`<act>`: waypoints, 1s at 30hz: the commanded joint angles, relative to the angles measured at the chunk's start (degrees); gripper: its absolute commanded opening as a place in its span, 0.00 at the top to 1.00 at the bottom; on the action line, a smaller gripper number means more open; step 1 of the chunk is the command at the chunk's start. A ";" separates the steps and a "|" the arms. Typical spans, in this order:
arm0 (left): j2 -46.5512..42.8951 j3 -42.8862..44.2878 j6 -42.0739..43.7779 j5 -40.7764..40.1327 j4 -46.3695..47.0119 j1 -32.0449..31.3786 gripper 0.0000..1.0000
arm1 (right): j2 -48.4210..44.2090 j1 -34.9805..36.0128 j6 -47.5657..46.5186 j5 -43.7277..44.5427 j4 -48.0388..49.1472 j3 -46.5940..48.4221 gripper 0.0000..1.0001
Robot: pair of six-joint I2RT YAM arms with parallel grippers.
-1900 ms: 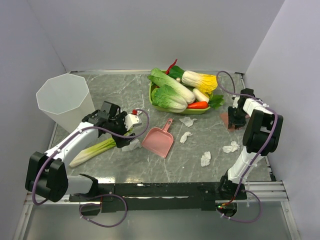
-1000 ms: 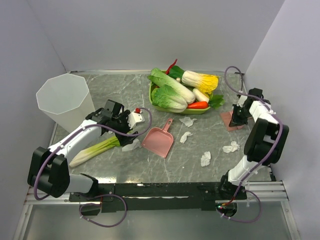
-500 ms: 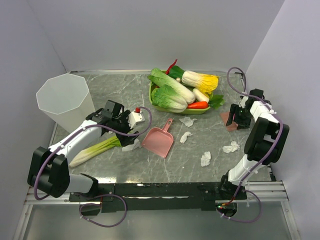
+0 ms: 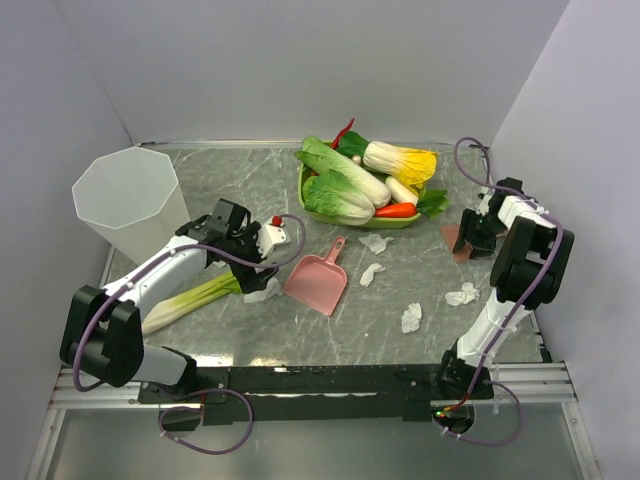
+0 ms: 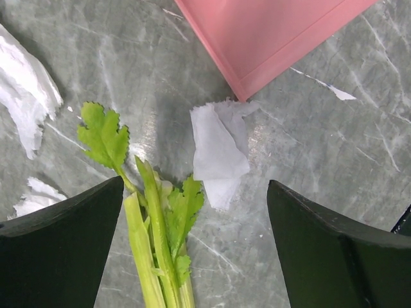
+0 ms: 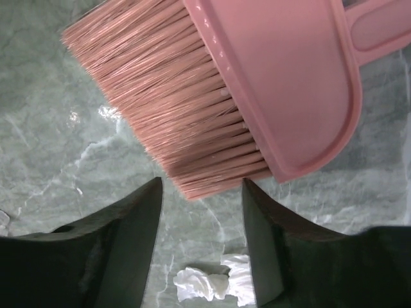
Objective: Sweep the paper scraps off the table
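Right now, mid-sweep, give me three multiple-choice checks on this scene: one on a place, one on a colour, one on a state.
1. Where does the brush lie?
A) near the table's right edge
B) near its left edge
C) dead centre

2. What colour is the dustpan?
A) blue
B) pink
C) yellow

3. How is the left end effector?
A) shut on the dustpan
B) shut, empty
C) open, empty

Answers:
1 A: the top view shows it at the right side.
2 B: the pan is plainly pink in the top view.
3 C: in the left wrist view its fingers stand wide apart above a paper scrap lying on the table.
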 commanded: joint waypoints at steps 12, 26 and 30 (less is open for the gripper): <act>4.31 9.24 2.20 -0.42 0.06 -0.22 0.03 | -3.78 -0.72 -2.37 -4.40 -0.20 -2.52 0.91; 2.92 9.42 1.94 2.13 0.76 -0.22 0.03 | -22.07 8.32 -29.75 -8.37 -11.34 -2.87 0.46; 1.42 8.01 2.55 1.69 0.67 -0.22 0.03 | -24.70 14.65 -50.82 -2.40 -12.43 -7.42 0.36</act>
